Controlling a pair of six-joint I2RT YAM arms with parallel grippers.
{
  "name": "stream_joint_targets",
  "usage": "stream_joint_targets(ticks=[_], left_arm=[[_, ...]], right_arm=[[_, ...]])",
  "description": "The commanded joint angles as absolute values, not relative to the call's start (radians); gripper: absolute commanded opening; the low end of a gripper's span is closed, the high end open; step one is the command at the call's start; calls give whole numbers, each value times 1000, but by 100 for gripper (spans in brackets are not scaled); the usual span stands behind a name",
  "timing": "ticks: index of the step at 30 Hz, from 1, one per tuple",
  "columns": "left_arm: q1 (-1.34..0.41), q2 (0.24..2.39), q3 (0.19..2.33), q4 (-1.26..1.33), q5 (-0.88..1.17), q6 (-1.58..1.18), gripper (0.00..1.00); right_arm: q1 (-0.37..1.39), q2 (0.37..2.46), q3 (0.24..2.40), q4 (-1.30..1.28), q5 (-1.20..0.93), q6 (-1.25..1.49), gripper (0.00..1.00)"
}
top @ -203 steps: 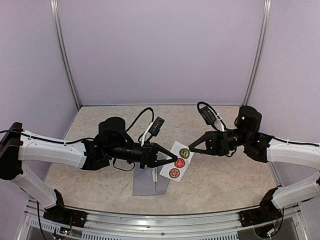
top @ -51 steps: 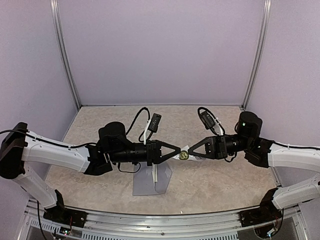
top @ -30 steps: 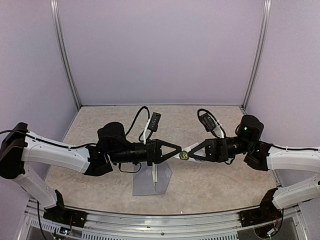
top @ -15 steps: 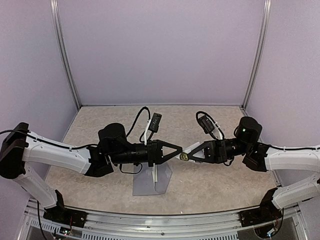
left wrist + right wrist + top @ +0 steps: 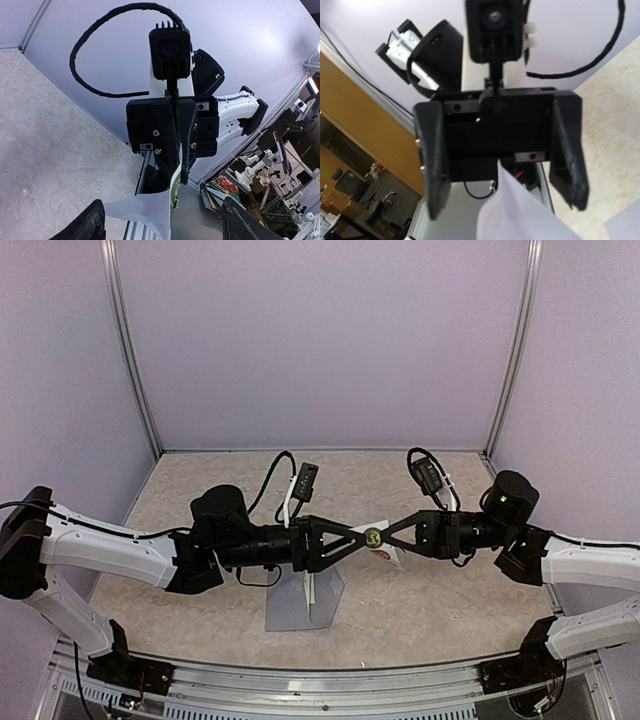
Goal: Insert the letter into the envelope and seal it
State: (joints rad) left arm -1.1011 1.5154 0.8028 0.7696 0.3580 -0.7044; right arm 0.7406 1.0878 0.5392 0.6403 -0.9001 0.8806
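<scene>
1. From the top camera, the two arms reach toward each other above the middle of the desk point(image 5: 450, 590), and their tips nearly meet.
   - The left pincer point(image 5: 356, 538) and the right pincer point(image 5: 386, 534) point at one another.
   - A small white sticker strip point(image 5: 383, 550) sits between them, held up off the desk. A green round sticker shows at the meeting point and a red one just below it.
   - From this angle I cannot tell which fingers are gripping the strip.
   - The envelope point(image 5: 290, 608) lies flat on the desk close to the middle of the near edge. It is under the left pincer, which hides its far end, and neither pincer touches it.
   - I cannot tell whether its flap is closed.

2. In the left wrist camera, the left pincer point(image 5: 161, 202) has its two fingers far apart at the bottom corners of the view, and neither presses on anything.
   - Straight ahead, the right pincer point(image 5: 182, 176) has its fingers brought together on the top edge of the sticker strip point(image 5: 145, 210).
   - The strip hangs down from that grip as a white sheet, and a green sticker is seen edge-on.

3. In the right wrist camera, the left pincer point(image 5: 504, 206) faces the lens with its fingers spread wide.
   - The sticker strip point(image 5: 520, 215) rises from the bottom edge into the gap between them and touches neither finger.
   - The right pincer's own fingers do not show here.
</scene>
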Motion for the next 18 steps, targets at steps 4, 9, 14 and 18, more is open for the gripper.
stream_joint_targets(ticks=[4,9,14,18], left_arm=[[-1106,1535,806,861,390,-732,63],[-1106,1559,812,898,399,-745,24],[-1104,1562,798,900,418,-736,0],[-1101,1555,811,834,489,-686,0]], right_arm=[[752,1104,528,684,-881,887,0],[753,1099,529,685,-888,890,0],[749,1097,540,643,-895,887,0],[745,1115,559,626,-954,897,6]])
